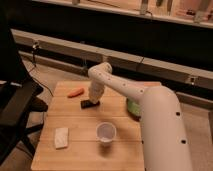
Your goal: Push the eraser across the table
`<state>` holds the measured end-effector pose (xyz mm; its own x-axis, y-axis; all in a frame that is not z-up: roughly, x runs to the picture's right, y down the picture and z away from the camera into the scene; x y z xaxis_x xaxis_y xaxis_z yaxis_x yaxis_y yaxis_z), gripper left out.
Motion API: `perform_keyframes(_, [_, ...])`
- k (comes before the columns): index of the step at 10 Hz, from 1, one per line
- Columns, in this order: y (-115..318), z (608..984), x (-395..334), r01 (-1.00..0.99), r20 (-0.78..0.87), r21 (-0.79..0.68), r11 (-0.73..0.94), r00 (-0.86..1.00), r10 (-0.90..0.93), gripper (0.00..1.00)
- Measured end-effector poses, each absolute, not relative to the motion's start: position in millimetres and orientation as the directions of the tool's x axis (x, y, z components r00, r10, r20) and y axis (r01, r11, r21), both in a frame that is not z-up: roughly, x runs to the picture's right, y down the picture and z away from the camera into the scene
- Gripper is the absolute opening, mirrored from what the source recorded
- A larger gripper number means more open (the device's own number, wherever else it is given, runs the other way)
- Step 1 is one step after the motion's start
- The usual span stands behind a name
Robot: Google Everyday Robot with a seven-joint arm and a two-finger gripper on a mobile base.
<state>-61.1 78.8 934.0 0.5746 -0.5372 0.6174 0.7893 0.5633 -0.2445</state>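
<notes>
One eraser point(88, 104) lies on table point(80, 132) right under pincer point(94, 99) tip; pincer open/closed can't tell.

place: looks like an office or robot test lab | landmark: plank table point(80, 152) on a plain floor | left of table: black office chair point(17, 107) | behind table: long grey wall trunking point(150, 62) with a socket point(35, 46) and a trailing cable point(44, 80) | on table's far half: white arm's gripper point(93, 98) down at the eraser point(88, 104)

Middle of the table point(80, 119) is open
Gripper point(93, 100) at the eraser point(88, 104), carrot piece point(76, 92) near it; white cup point(106, 132) and pale pad point(61, 137) well apart.
</notes>
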Motion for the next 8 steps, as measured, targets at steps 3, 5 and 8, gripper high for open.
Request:
perform_keyframes(3, [80.3,935.6,-65.4,0.792,0.618,-0.236,0.563,0.569,-0.542,0.00])
perform_keyframes(5, [79.1,934.3,-65.5,0.791,0.617,-0.236,0.565,0.571,-0.541,0.00])
perform_keyframes(8, [79.2,934.3,-65.8,0.791,0.617,-0.236,0.564,0.570,-0.542,0.00])
